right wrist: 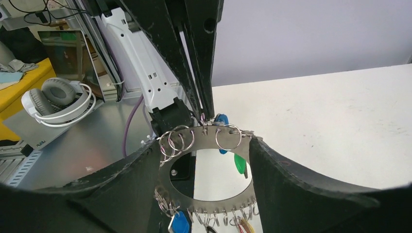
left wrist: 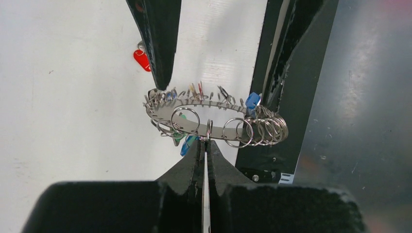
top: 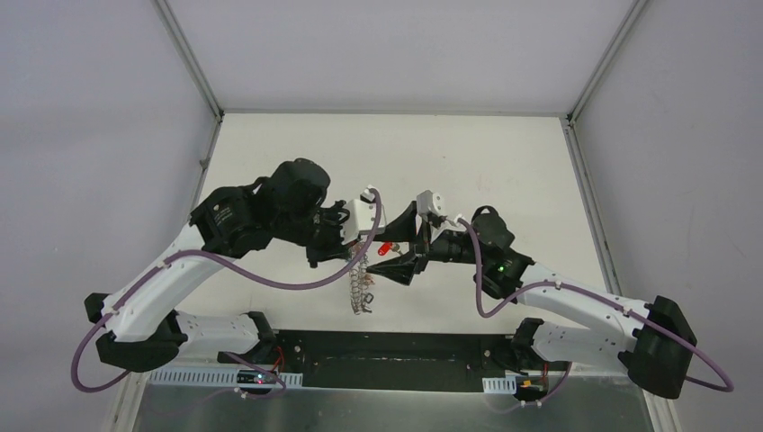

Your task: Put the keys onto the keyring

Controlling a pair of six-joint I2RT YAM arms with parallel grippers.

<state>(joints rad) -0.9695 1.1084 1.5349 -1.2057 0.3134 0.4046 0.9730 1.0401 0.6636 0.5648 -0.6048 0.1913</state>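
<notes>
The keyring hangs edge-on above the table between my two grippers. In the left wrist view its flat grey plate carries many wire loops, and my left gripper is shut on its near rim. In the right wrist view my right gripper stands open, its fingers on either side of the keyring. A red-tagged key sits off the ring beside one right finger; in the top view the red tag shows between the grippers. Blue tags hang from the ring.
A green tag also hangs from the ring. The white table stretches behind the arms. The black base rail runs along the near edge. White headphones lie off the table to the side.
</notes>
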